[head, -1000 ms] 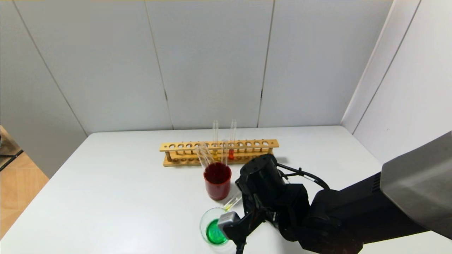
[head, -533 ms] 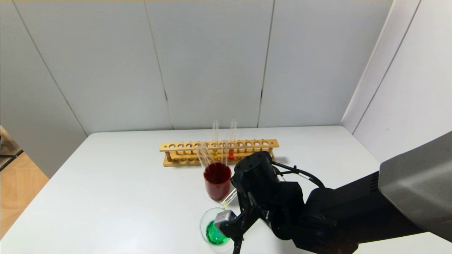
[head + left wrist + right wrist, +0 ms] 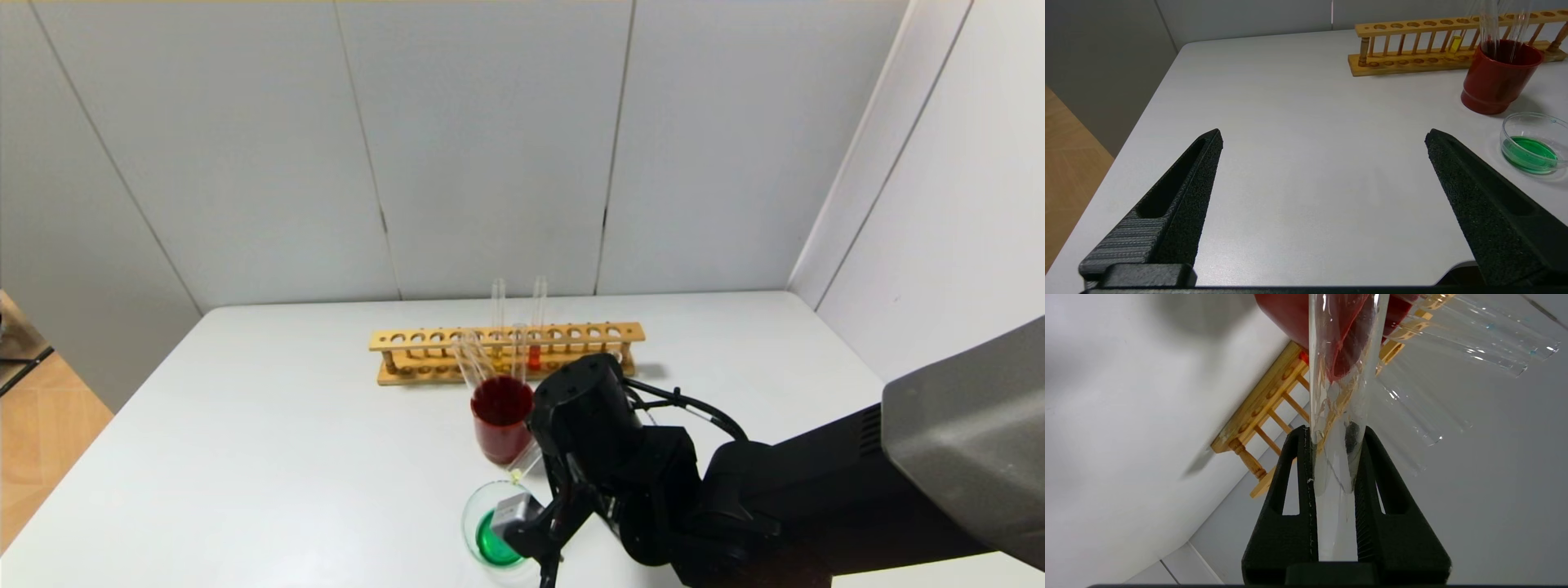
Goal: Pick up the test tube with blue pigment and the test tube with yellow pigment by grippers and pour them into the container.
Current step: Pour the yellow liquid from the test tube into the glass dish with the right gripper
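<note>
The right gripper [image 3: 1331, 435] reaches in low from the right side, its jaws clamped on a glass tube [image 3: 1341, 375] running out between them. The left gripper [image 3: 1323, 136] hovers over the tabletop [image 3: 1298, 122], jaws spread wide with nothing between them.

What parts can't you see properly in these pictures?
- Head view: the right hand is mostly hidden by its own black arm, so its grip on the slender clear glass test tube doesn't show there.
- Right wrist view: the tube's far end is cut off by the picture edge.
- Head view: part of the low round clear glass dish of green liquid is covered by that hand.
- Left wrist view: the right arm is out of frame.
</note>
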Robot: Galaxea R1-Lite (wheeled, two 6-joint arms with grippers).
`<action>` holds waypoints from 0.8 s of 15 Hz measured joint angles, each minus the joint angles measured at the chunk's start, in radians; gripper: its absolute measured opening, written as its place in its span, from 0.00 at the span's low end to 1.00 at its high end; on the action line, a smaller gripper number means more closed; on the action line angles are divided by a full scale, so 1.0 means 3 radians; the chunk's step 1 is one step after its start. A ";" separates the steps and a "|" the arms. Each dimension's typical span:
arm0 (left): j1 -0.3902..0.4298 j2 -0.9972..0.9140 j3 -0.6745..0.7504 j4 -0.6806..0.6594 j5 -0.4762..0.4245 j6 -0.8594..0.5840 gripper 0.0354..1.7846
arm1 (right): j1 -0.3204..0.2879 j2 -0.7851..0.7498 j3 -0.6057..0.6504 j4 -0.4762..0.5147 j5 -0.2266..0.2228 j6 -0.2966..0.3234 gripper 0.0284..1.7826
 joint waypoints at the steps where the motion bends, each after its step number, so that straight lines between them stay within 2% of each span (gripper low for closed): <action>1: 0.0000 0.0000 0.0000 0.0000 -0.0001 0.0000 0.98 | 0.0005 0.0000 -0.0005 0.0001 0.0000 0.0000 0.18; 12: 0.0000 0.0000 0.0000 0.0000 0.0000 0.0001 0.98 | 0.0010 0.0008 -0.0009 -0.0024 -0.0005 -0.0062 0.18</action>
